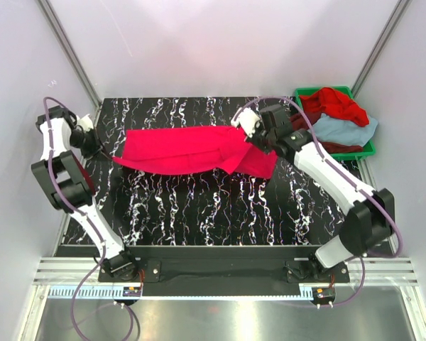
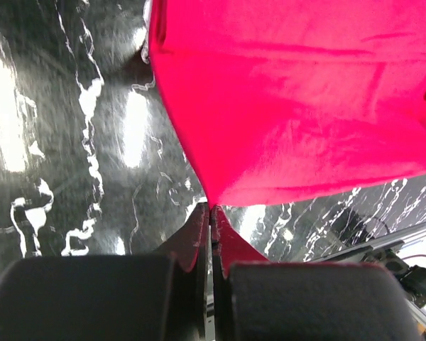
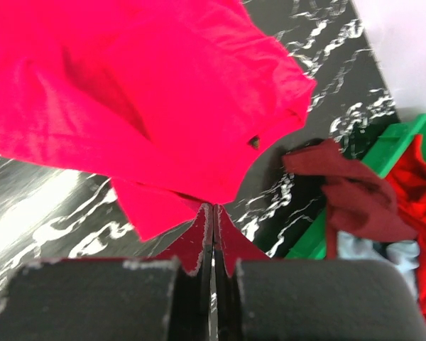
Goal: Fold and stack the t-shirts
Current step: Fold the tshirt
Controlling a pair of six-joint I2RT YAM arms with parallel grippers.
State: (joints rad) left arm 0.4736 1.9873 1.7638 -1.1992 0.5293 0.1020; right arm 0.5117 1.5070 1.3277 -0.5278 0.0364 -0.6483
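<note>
Crimson-pink cloth spans the far half of the tabletop [image 1: 199, 213]: the pink shirt [image 1: 192, 150] is drawn out lengthwise, from near the left edge almost to the bin [image 1: 303, 94] in the far right corner.

The left end effector [image 2: 211, 212] is clamped shut on a pointed fold at the shirt's left end. The right end effector [image 3: 211, 208] is pinched shut on the cloth's edge at the other end. In both wrist views the fabric fans out from the closed fingertips. Holding the two ends apart this way looks meant to pull the shirt flat and take out slack, so that a fold can be laid along it. It is not flat yet. The right part lies doubled over itself, with a loose flap towards the near edge.

The red shirt [image 1: 334, 103], grey shirt [image 1: 344, 130] and maroon shirt [image 3: 355, 192] are heaped in the bin, the maroon one spilling over its rim towards the tabletop. They seem to be waiting their turn, so the task looks to be at its first shirt, with no stack begun.
</note>
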